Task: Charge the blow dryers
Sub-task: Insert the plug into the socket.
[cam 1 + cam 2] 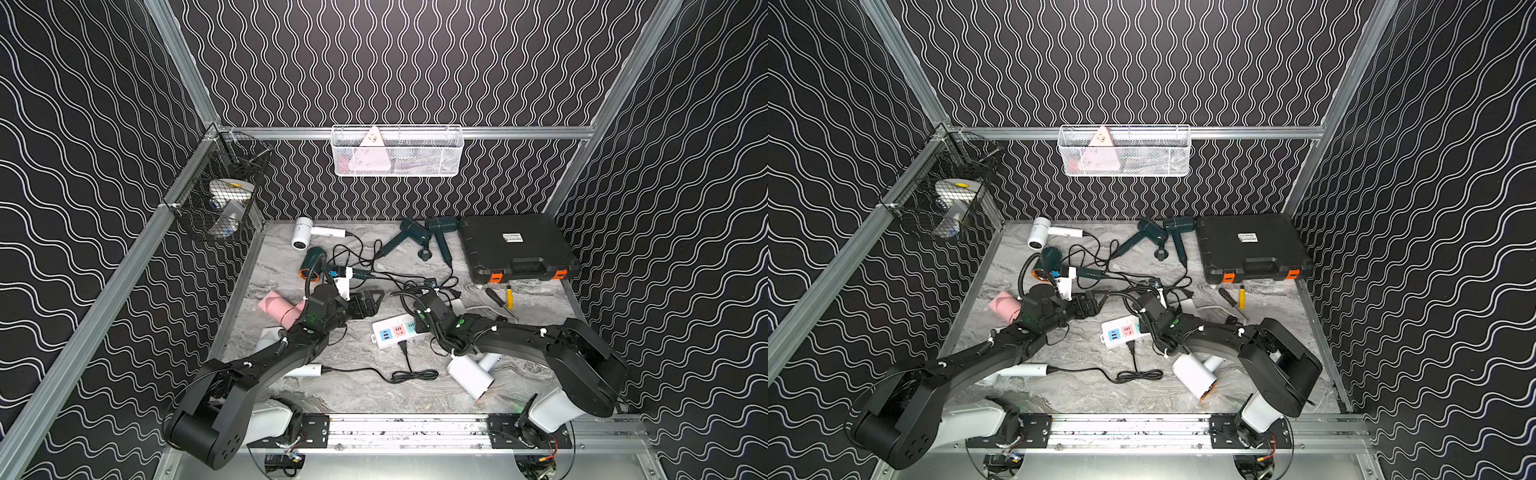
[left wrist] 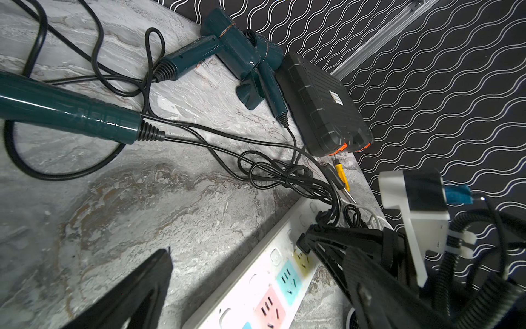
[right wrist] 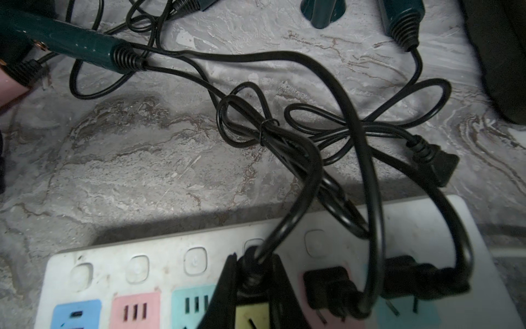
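My right gripper is pinching a black plug over the power strip's yellow socket, I reckon to line up prongs. My left gripper hangs spread beside it. Teal blow dryers lie beyond, cords tangled.

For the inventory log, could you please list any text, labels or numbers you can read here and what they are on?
No text can be read.
White sticker on the black case: print too small and blurred to read.
Power strip: no lettering visible.

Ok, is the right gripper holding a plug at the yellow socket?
Yes, the right gripper is shut on a black plug at the power strip's yellow socket.
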